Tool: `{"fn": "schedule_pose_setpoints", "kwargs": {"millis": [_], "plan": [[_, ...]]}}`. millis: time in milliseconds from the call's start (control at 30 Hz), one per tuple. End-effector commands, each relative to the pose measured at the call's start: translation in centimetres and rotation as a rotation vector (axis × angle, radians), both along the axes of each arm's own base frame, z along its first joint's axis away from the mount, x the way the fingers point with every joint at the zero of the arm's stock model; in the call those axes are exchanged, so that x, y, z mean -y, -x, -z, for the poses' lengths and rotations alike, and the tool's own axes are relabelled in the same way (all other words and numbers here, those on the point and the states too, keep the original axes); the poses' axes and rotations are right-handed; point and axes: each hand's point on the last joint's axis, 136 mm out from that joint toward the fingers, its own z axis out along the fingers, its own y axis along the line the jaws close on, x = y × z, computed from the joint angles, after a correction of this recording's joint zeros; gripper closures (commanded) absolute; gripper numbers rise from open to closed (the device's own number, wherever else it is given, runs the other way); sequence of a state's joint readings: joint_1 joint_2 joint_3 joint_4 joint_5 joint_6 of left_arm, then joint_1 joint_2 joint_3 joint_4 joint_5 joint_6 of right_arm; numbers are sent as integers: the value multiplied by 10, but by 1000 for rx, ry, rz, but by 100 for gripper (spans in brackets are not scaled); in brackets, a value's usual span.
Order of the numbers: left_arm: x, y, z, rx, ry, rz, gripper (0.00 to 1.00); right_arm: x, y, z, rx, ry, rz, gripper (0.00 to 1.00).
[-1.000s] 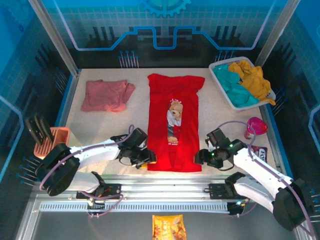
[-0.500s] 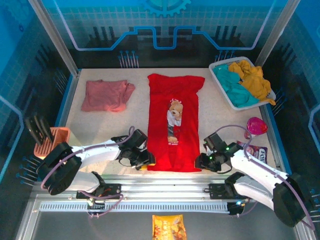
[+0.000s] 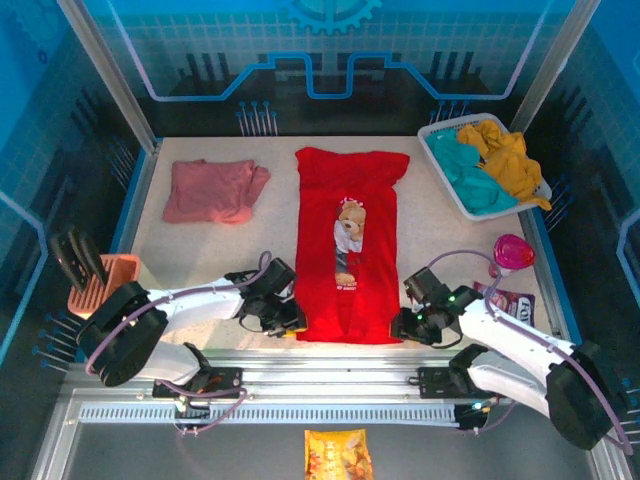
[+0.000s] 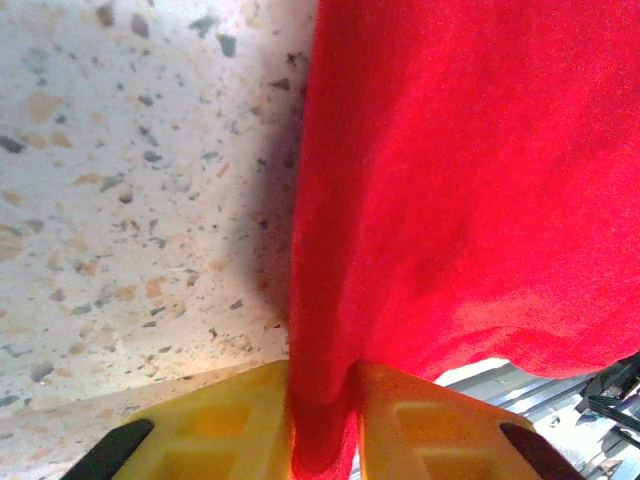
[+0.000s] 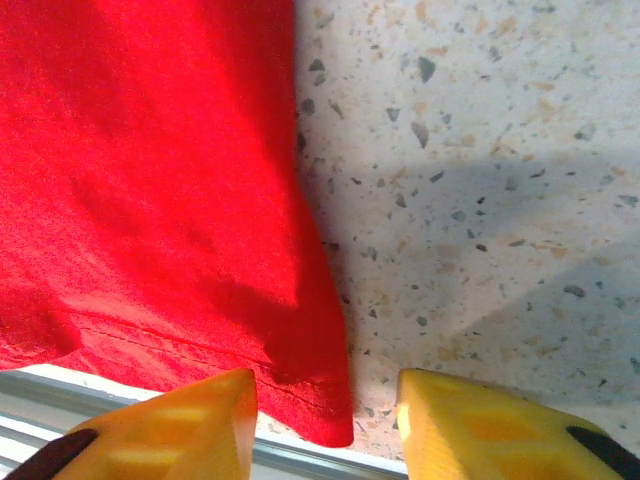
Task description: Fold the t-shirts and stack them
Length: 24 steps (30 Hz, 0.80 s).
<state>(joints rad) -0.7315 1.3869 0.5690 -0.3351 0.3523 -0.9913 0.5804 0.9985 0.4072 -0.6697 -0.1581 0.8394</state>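
From above, we see the red t-shirt (image 3: 350, 240) lying down the middle of the worktop (image 3: 440, 260), hem at the near edge; the pink t-shirt (image 3: 212, 190) sits by the far left corner. Our left wrist: the left gripper (image 4: 322, 440) is pinched on the hem corner. Our right wrist: the right gripper (image 5: 325, 425) sits astride the other corner, jaws apart; we should close fully, then lift both evenly.

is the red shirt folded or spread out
Folded lengthwise: the red shirt lies as a narrow full-length strip, bear print up.
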Motion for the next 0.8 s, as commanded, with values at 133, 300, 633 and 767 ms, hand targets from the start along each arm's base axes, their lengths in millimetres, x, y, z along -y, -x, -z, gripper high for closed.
{"fn": "schedule_pose_setpoints", "kwargs": {"millis": [133, 300, 633, 767], "plan": [[4, -3, -3, 23, -12, 16, 84, -20, 9, 2, -34, -48, -38, 63], [6, -6, -7, 35, -9, 16, 85, -25, 9, -1, -28, -46, -48, 65], [7, -6, -9, 43, -12, 19, 86, -28, 7, -5, -16, -17, -68, 66], [7, -7, -9, 45, -12, 19, 87, -40, 2, -10, 2, -75, -75, 62]]}}
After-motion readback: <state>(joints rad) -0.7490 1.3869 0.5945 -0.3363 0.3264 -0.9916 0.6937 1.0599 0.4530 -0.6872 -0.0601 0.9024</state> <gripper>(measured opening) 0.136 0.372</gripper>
